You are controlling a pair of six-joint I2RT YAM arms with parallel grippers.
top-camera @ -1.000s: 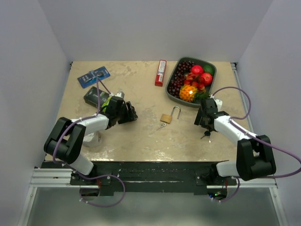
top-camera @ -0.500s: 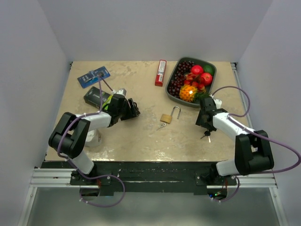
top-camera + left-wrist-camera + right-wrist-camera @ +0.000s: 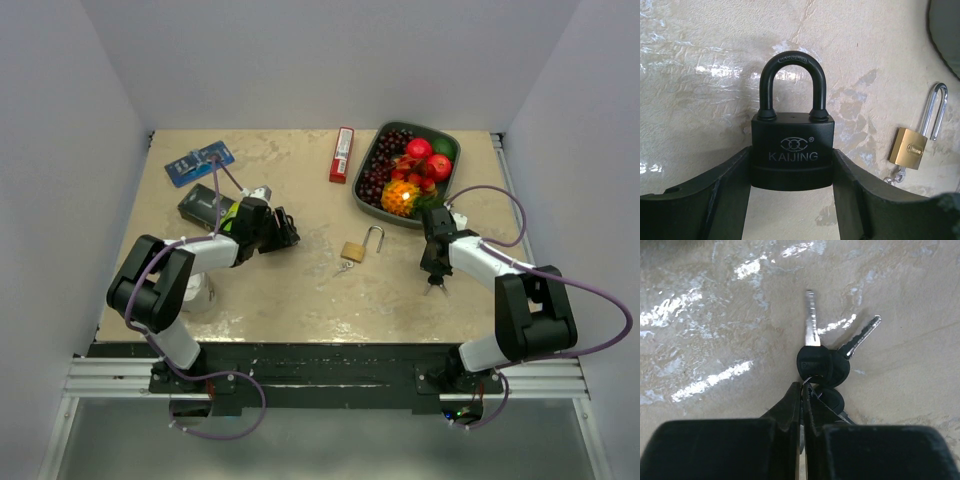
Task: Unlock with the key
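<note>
Here, the left gripper point(image 3: 283, 234) lies low over the beige, marble-patterned tabletop point(image 3: 300, 290), left of centre. Its two black fingers point(image 3: 725, 185) clamp the sides of a black rectangular padlock point(image 3: 791, 150) marked KAIJING. The padlock is held upright. Its black arched shackle point(image 3: 792, 75) points away from the gripper, with both legs seated in the body.

On the right side of the table, the right gripper point(image 3: 802, 386) points down at a bunch of keys with black plastic heads and silver blades point(image 3: 821, 366). The keys lie on the tabletop in front of the tray, well apart from the black padlock. The gripper's fingers are pressed fully together, tip against tip, right at the thin wire ring that joins the keys. Whether the ring is pinched between the tips I cannot tell. One blade points straight ahead from the fingertips and a second slants off to the right.

Between the two arms lies a small brass padlock with a long silver shackle point(image 3: 357, 248), with a small metal ring or chain just beside its lower corner.

Towards the far edge are a dark green tray point(image 3: 452, 138) of red, orange and dark purple fruit, a narrow red packet point(image 3: 342, 154) and a blue carded pack point(image 3: 200, 161). A black box point(image 3: 203, 205) sits near the left arm.
</note>
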